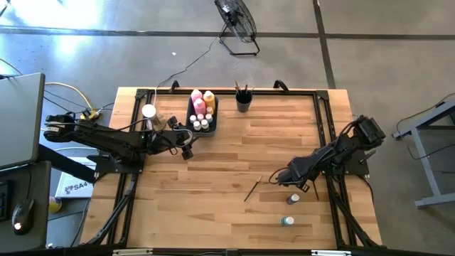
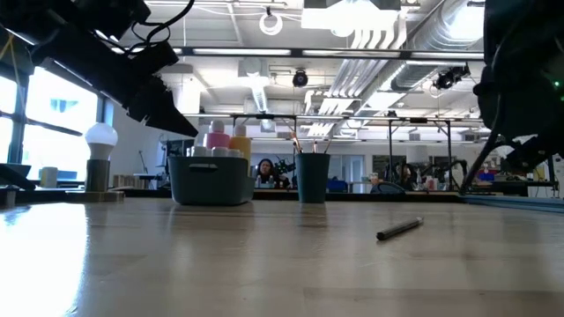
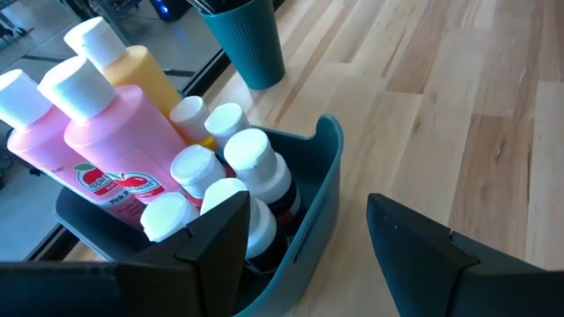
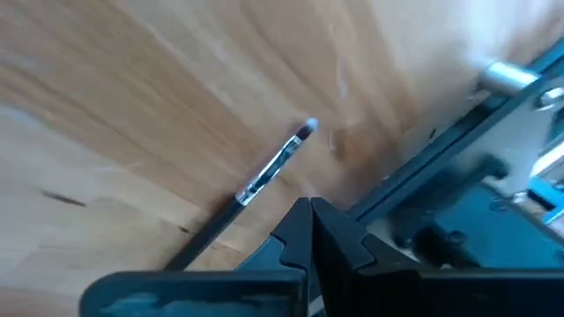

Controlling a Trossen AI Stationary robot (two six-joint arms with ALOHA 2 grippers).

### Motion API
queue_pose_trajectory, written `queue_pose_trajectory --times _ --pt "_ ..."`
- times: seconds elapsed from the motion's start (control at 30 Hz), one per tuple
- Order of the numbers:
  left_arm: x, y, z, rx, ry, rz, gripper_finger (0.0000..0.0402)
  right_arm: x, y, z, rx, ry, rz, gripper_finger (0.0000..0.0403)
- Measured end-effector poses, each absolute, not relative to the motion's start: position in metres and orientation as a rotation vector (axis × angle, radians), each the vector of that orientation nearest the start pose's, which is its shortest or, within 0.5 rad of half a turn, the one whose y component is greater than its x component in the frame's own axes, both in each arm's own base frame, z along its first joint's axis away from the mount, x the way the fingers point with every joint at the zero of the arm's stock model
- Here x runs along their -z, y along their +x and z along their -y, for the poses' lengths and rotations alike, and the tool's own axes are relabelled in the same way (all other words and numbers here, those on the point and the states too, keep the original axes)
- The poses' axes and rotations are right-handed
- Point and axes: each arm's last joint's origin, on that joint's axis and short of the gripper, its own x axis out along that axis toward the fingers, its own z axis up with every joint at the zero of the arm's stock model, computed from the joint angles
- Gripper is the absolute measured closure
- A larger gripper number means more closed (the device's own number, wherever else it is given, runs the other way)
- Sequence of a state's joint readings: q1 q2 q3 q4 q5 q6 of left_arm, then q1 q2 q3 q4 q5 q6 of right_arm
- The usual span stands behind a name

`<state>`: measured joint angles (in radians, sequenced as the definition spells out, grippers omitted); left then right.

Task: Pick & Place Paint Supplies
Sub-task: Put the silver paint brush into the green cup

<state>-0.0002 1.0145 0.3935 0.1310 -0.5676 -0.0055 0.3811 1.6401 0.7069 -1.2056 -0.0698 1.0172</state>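
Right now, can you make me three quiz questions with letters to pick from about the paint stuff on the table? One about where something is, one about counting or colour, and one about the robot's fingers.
1. Where does the loose paintbrush lie?
A. In the cup
B. Flat on the table
C. In the bin

2. How many small paint bottles stand alone on the table near the right arm?
A. Two
B. Five
C. None

3. How are the right gripper's fingers?
A. Wide open
B. Shut, holding nothing
C. Shut on a bottle

Answers:
1. B, the brush lies flat on the bare wood, away from the dark cup and the bin.
2. A, one bottle and another stand there.
3. B, the right wrist view shows the fingers pressed together beside the brush, not around it.
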Motion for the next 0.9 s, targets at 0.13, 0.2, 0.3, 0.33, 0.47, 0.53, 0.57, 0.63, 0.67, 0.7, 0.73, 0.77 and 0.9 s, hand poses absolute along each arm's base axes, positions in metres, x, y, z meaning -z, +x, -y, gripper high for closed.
queue_pose_trajectory --times 0.13,0.2,0.3,0.33,0.47,0.53,0.57,0.63,0.67,0.7,0.73,0.77,0.9 --pt "-0.191 0.196 -0.016 -0.557 0.134 -0.475 0.0178 -0.115 0.161 -0.070 0.745 0.333 -1.958 0.0401" --pt "-0.191 0.196 -0.016 -0.557 0.133 -0.475 0.0178 -0.112 0.162 -0.072 0.710 0.368 -1.942 0.0401" --pt "-0.191 0.196 -0.016 -0.557 0.133 -0.475 0.0178 -0.112 0.163 -0.073 0.711 0.394 -1.935 0.0401" --pt "-0.191 0.196 -0.016 -0.557 0.133 -0.475 0.0178 -0.112 0.164 -0.073 0.712 0.398 -1.932 0.0401" --pt "-0.191 0.196 -0.016 -0.558 0.133 -0.474 0.0178 -0.116 0.170 -0.074 0.684 0.446 -1.907 0.0401" --pt "-0.191 0.196 -0.016 -0.558 0.133 -0.473 0.0178 -0.119 0.174 -0.073 0.666 0.479 -1.879 0.0401" --pt "-0.191 0.196 -0.016 -0.559 0.132 -0.471 0.0178 -0.121 0.176 -0.072 0.661 0.490 -1.862 0.0401" --pt "-0.191 0.196 -0.016 -0.566 0.133 -0.468 0.0178 -0.126 0.184 -0.071 0.653 0.503 -1.806 0.0401" --pt "-0.191 0.196 -0.016 -0.574 0.135 -0.466 0.0178 -0.128 0.186 -0.070 0.654 0.508 -1.787 0.0401" --pt "-0.192 0.196 -0.016 -0.580 0.135 -0.463 0.0178 -0.129 0.188 -0.069 0.656 0.515 -1.774 0.0401" --pt "-0.192 0.196 -0.016 -0.583 0.135 -0.460 0.0178 -0.131 0.193 -0.068 0.643 0.529 -1.749 0.0401" --pt "-0.192 0.196 -0.016 -0.584 0.135 -0.459 0.0178 -0.132 0.198 -0.067 0.617 0.542 -1.719 0.0401" --pt "-0.192 0.197 -0.016 -0.584 0.134 -0.454 0.0178 -0.135 0.212 -0.066 0.505 0.542 -1.641 0.0401"
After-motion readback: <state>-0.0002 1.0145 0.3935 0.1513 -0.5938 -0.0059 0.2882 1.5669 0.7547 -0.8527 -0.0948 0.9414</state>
